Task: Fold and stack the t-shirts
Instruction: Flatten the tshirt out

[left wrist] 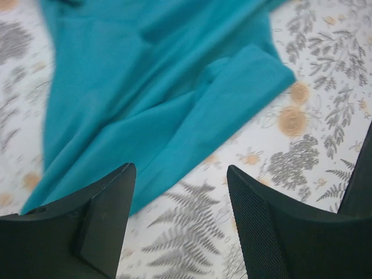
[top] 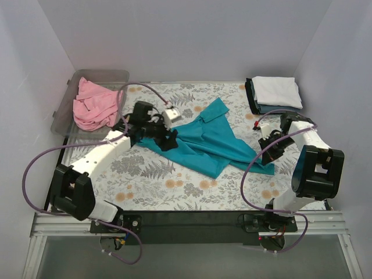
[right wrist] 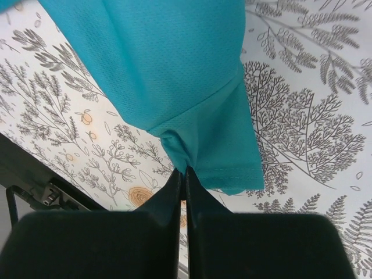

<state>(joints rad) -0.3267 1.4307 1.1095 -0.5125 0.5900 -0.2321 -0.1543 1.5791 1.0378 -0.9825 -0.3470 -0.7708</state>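
Note:
The teal t-shirt [top: 215, 139] lies crumpled and spread across the middle of the floral table cloth [top: 168, 186]. My left gripper [top: 170, 141] is open and empty over the shirt's left edge. In the left wrist view its jaws [left wrist: 180, 172] stand wide apart above bare cloth, with the teal shirt [left wrist: 163, 87] just ahead. My right gripper [top: 268, 157] is shut on the teal shirt's right corner. The right wrist view shows its closed jaws [right wrist: 185, 171] pinching the hem of the teal shirt [right wrist: 174, 70].
A pink t-shirt [top: 93, 104] lies bunched in the clear plastic bin [top: 63, 116] at the back left. A folded white t-shirt [top: 278, 90] sits on a folded dark grey-blue one [top: 272, 108] at the back right. White walls enclose the table.

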